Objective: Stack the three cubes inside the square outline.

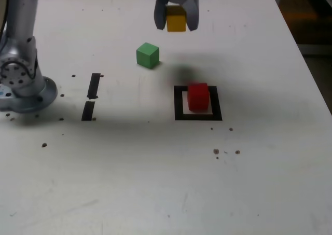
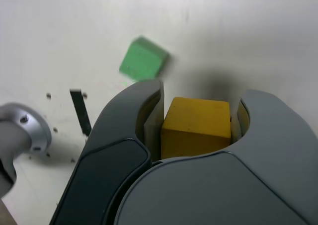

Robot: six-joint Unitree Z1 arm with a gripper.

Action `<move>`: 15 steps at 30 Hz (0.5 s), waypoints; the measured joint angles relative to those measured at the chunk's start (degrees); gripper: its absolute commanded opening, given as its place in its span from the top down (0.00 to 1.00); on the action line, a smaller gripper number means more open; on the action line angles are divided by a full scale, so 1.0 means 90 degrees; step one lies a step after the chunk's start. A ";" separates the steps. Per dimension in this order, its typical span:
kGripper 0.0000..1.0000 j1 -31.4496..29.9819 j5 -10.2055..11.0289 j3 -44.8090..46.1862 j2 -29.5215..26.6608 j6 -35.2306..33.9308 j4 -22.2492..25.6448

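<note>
Across the pale worktop (image 1: pixel 129 167), centre the yellow cube (image 1: pixel 176 20), clamped in the raised gripper (image 1: pixel 176 18), above the red cube (image 1: pixel 198 97) inside the square outline (image 1: pixel 179 104); lower squarely, release gently.

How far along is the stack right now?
Done: the red cube sits inside the square outline, nothing on top. In hand: the yellow cube, between the jaws and raised off the table. Left: setting yellow on red, then the green cube, which lies on the table outside the outline.
</note>
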 measured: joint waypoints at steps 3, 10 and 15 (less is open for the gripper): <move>0.77 -0.0635 -0.0172 -0.0100 0.0025 -0.0685 0.0178; 0.77 -0.2051 -0.0539 -0.0382 0.0504 -0.1667 0.0157; 0.77 -0.2058 -0.0636 -0.0483 0.0712 -0.1924 0.0088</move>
